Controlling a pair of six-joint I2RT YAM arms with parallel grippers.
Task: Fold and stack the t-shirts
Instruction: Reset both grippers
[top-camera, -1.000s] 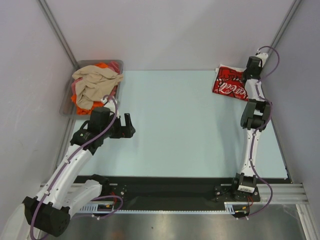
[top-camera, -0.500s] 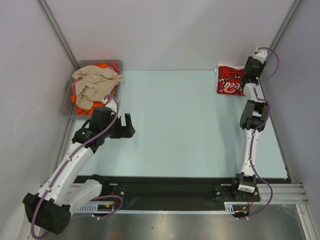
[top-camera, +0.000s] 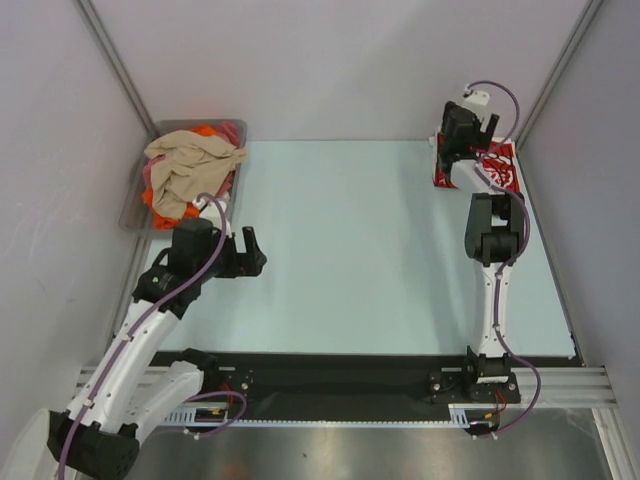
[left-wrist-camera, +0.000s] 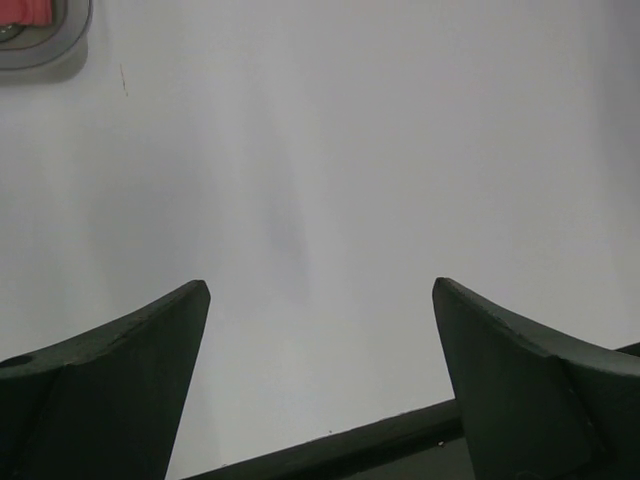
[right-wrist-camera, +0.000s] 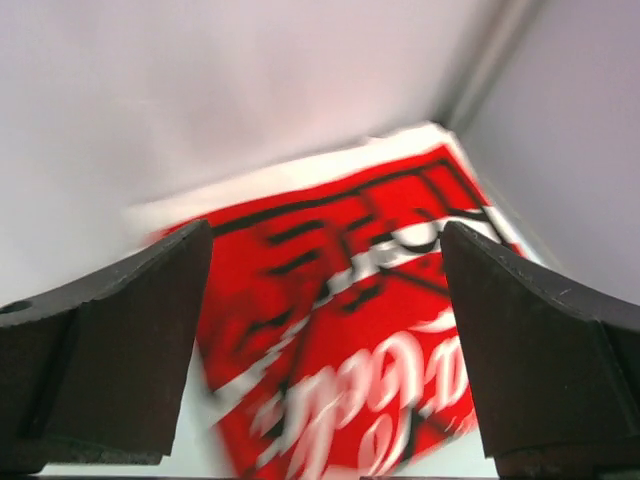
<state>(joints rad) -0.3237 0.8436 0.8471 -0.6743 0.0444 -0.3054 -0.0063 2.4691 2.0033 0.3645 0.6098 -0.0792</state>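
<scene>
Red-and-white cloth: Coca-Cola t-shirt, folded, print upward, lying flat at the far right corner of the table. In the right wrist view the shirt is blurred and spreads under and between the two dark fingers.

Right gripper: over the shirt's far left part, jaws spread wide, nothing clasped between them. The tips do not touch the cloth.

Right arm: stretched from its base straight toward the far corner, wrist raised above the shirt.

Remaining t-shirts: loose heap in the grey tray at the far left corner, with a beige shirt on top, orange beneath, and pink-red at the far edge.

Left gripper: jaws wide, empty, over bare table just beside the tray's near right corner, pointing right.

Left arm: reaching up the left side, bent at the elbow.
</scene>
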